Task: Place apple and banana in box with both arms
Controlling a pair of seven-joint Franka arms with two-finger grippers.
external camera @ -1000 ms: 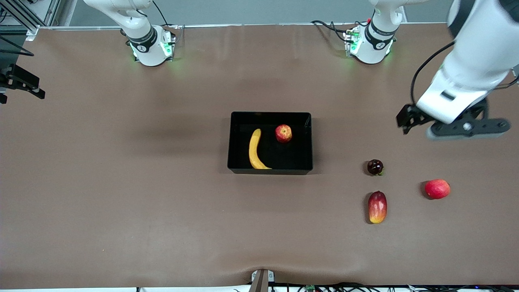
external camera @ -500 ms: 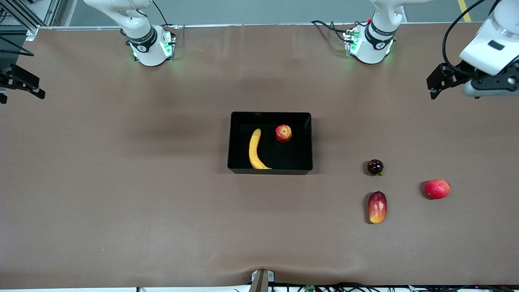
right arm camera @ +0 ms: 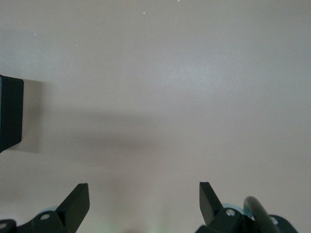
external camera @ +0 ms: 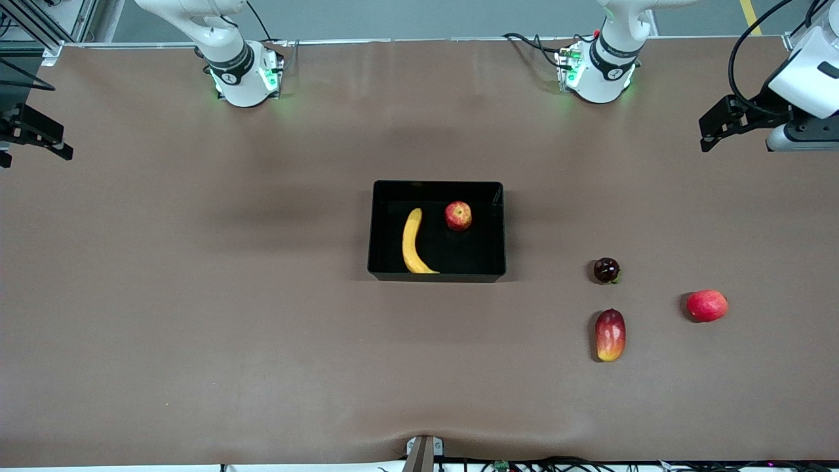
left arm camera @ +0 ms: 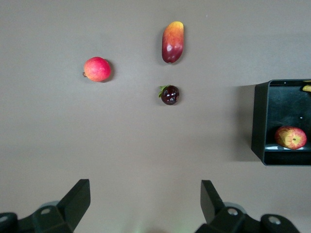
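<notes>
The black box sits at the middle of the table. The banana and the apple lie inside it, apart from each other. My left gripper is open and empty, held high over bare table at the left arm's end. Its wrist view shows the apple in the box and the banana's tip. My right gripper is open and empty over bare table, with a corner of the box at the edge of its view.
Three loose fruits lie toward the left arm's end: a dark round fruit, a red-yellow mango-like fruit and a plain red fruit. They also show in the left wrist view. The arm bases stand along the table's back edge.
My left arm has lifted and swung away from over the loose fruits toward its own end of the table. The right arm, the box and the fruits have not moved.
</notes>
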